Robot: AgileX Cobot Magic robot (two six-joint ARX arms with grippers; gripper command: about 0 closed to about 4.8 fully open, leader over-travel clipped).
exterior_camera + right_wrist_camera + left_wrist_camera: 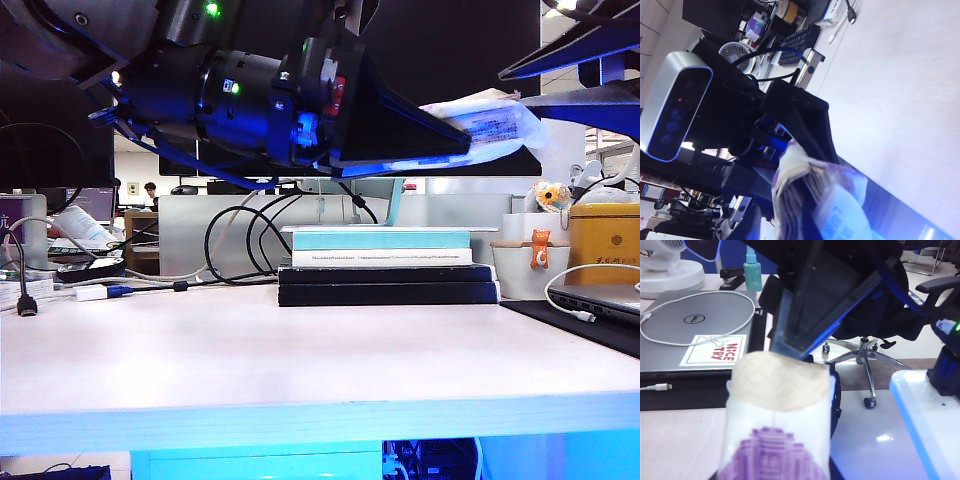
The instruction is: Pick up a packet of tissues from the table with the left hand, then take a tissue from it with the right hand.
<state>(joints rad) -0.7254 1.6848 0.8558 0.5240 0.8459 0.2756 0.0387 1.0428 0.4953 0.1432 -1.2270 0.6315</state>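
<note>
The left gripper [455,140] clamps the pack [495,125] high above the table [300,360]; the right gripper [790,347] is about to pinch its protruding tissue [780,385] (extraction remains).

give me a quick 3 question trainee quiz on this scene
1. True or false: the tissue pack lies on the table.
2. Which gripper holds the pack? A) left B) right C) neither
3. What sticks out of the pack's open end toward the right gripper?

Key
1. False: it is held up in the air.
2. A: the left gripper is clamped on it.
3. A beige tissue.
</note>
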